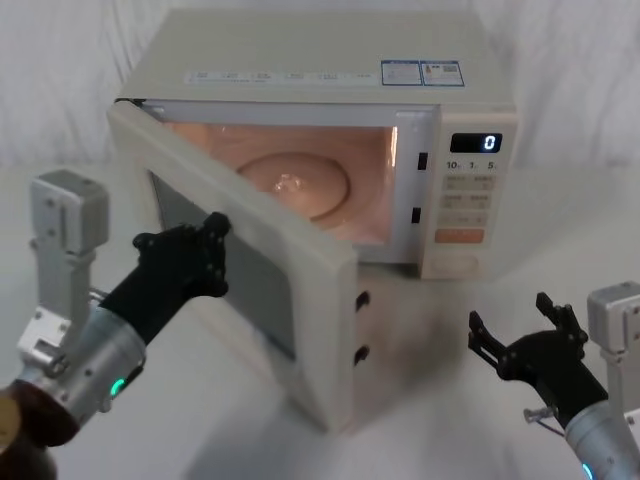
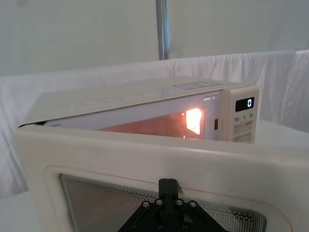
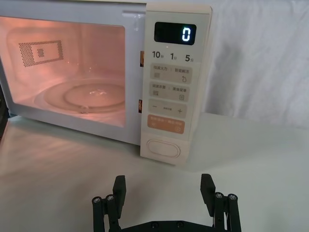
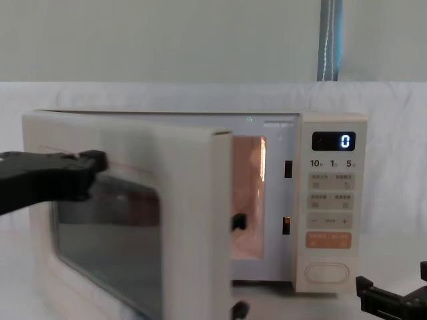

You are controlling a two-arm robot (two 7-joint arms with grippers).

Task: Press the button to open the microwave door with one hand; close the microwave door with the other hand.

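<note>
The cream microwave [image 1: 330,90] sits at twelve o'clock on the white worktop [image 1: 420,350], cavity glowing pink, display reading 0. The microwave door [image 1: 250,270] hangs open, hinged at nine o'clock, its long axis level, free edge pointing toward six. The left pincer [image 1: 205,255] sits against the door's dark window; whether its fingers are apart, I cannot tell. The right pincer [image 3: 164,191] hovers spread apart at four o'clock, facing the pill-shaped button [image 3: 163,149].
</note>
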